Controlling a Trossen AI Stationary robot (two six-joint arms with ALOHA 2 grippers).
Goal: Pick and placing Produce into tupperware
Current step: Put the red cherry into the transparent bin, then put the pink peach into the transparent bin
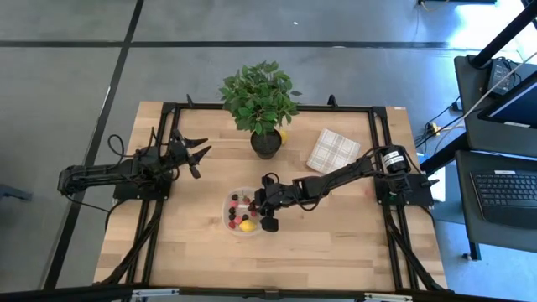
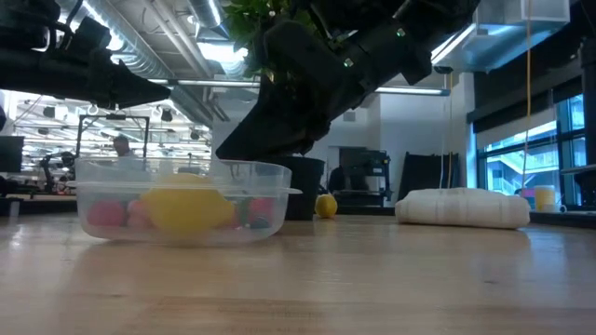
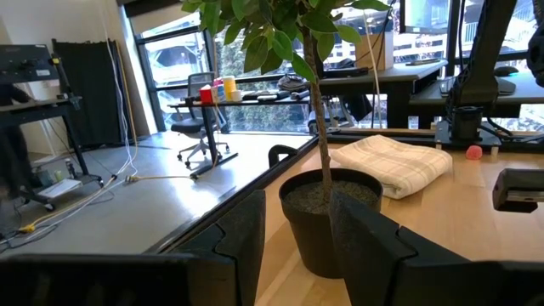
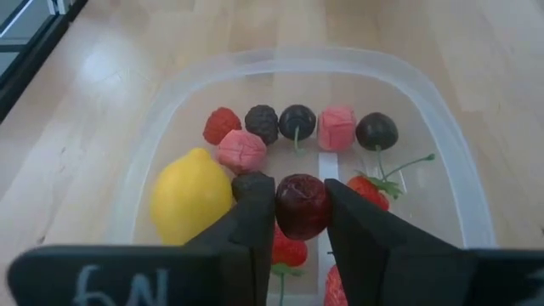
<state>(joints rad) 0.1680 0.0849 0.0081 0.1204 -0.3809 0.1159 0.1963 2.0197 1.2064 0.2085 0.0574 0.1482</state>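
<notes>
Dark maroon, the cherry is pinched between the two fingers of the right tool, and it hangs directly above the open tupperware. This is the relation that matters for the coming move: the container lies straight under the fruit, so the way to go seems to be only downward, not sideways. In the high view the tupperware sits on the near middle part of the wooden table, and the right tool is over its right side, much nearer to it than the left one is.

Inside the container several pieces of produce already lie: a yellow lemon, a pink berry, a red raspberry, dark berries and a strawberry. One more small yellow fruit rests on the table near the plant pot, on the far side.

The right arm reaches from the right edge toward the left, stretched long and bent downward at the wrist. The left tool waits at the far left of the table with its fingers spread apart, pointing toward the plant, and holds nothing. A checked cloth lies to the right of the pot.
</notes>
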